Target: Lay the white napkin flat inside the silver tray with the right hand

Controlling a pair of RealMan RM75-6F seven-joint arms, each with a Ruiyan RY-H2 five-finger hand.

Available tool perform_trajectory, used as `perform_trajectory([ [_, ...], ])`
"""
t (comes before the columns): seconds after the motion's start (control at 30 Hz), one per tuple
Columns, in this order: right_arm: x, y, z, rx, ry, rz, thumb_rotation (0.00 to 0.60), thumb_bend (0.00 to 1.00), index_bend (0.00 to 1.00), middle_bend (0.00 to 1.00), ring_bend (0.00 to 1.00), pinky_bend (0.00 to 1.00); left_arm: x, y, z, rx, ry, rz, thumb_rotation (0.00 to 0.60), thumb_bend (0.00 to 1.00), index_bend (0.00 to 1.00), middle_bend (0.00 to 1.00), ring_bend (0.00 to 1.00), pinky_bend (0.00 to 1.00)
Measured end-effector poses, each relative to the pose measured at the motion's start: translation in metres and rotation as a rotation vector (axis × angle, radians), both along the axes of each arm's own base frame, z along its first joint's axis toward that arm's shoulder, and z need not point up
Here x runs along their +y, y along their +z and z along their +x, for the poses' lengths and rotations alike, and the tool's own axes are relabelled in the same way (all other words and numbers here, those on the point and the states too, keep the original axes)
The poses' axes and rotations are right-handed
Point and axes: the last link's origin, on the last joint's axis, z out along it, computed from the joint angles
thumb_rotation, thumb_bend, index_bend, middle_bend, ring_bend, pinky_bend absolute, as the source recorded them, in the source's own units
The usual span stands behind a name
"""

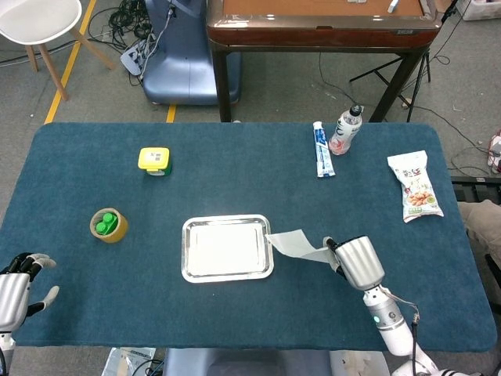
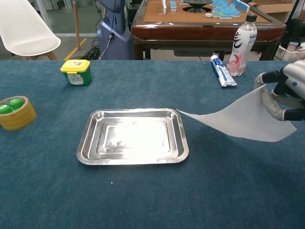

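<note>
Over the right half of the blue-carpeted bench, the right robot hand pinches one edge of the thin white paper napkin and holds it lifted off the surface. The sheet hangs in a sagging curve, and its free corner trails towards the shiny rectangular silver metal tray, reaching about to the tray's right rim; whether it touches the rim cannot be told. The tray lies mid-bench with nothing in it.

The left robot hand sits at the bench's near left corner, grasping nothing, fingers loosely apart.

From here the main risk seems to be the limp sheet itself: if the trailing corner catches on the raised rim while the hand carries on leftward, the napkin would likely fold under or crumple rather than lie flat. Letting go too early would probably leave it draped over the rim, half outside. A thin pinch on light paper may also slip, and dragging could nudge the light tray.
</note>
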Motion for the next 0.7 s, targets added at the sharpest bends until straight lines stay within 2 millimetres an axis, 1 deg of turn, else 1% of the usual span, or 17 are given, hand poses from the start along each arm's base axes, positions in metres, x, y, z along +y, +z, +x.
perform_trajectory([
  [0.37,-0.014,-0.006,0.04,0.015,0.084,-0.033,0.6,0.65,0.59,1.0,1.0,1.0,-0.001,0.0,0.001,-0.003,-0.005,-0.004,0.6,0.23,0.41,0.35,0.23,0.48],
  [0.7,-0.022,-0.013,0.074,0.011,0.142,-0.056,0.6,0.65,0.59,1.0,1.0,1.0,-0.002,0.002,0.002,-0.008,-0.008,-0.001,0.6,0.23,0.41,0.35,0.23,0.48],
])
